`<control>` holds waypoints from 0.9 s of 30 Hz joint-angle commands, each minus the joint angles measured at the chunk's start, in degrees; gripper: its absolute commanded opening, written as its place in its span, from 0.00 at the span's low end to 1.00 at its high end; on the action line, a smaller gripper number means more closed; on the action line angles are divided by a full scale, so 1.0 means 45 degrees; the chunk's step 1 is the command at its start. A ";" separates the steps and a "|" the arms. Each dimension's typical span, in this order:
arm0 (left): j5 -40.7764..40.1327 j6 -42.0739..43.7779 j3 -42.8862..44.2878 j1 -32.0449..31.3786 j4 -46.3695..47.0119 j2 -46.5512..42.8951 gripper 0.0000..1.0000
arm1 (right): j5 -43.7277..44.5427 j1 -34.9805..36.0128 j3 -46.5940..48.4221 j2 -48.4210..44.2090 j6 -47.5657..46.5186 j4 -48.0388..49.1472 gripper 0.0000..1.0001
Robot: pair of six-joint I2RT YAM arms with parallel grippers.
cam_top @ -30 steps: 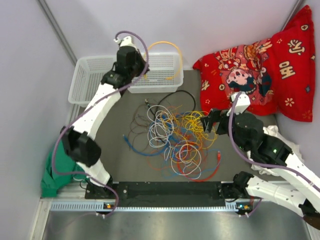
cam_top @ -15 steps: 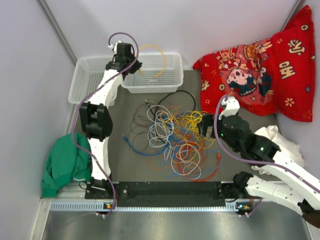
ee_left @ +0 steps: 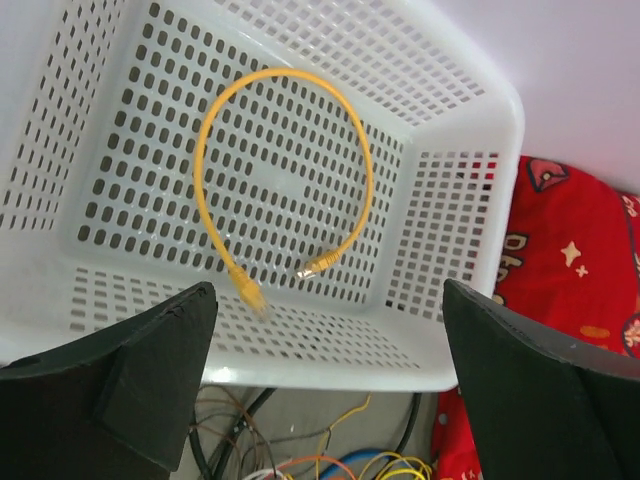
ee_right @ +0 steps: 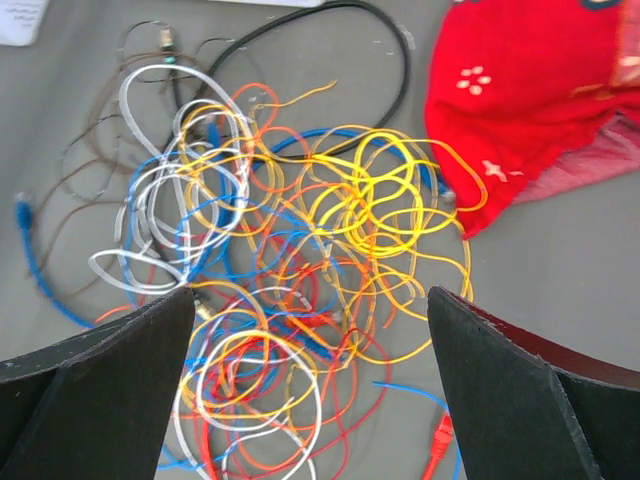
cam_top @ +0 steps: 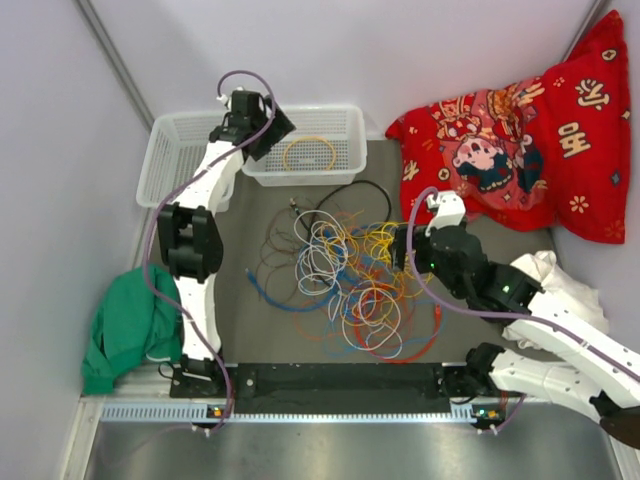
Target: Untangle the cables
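Now left gripper (ee_left: 325, 350) spread wide over white basket (ee_left: 450, 200), yellow cable loop (ee_left: 283, 72) lying loose inside; right gripper (ee_right: 310, 300) spread above cable tangle (ee_right: 300, 230).

Robot lab test cell: bare white partition walls (cam_top: 400, 50), grey tabletop (cam_top: 240, 330), plastic baskets (cam_top: 352, 140), metal rail (cam_top: 330, 411).

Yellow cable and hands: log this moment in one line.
left hand: open over white basket | yellow cable: lying loose in basket | right hand: open above cable tangle
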 commanded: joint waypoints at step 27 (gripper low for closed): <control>-0.4952 -0.1375 -1.6539 -0.7467 -0.1263 -1.7821 0.92 | -0.2470 -0.2840 0.2371 0.9696 0.1988 0.2721 0.48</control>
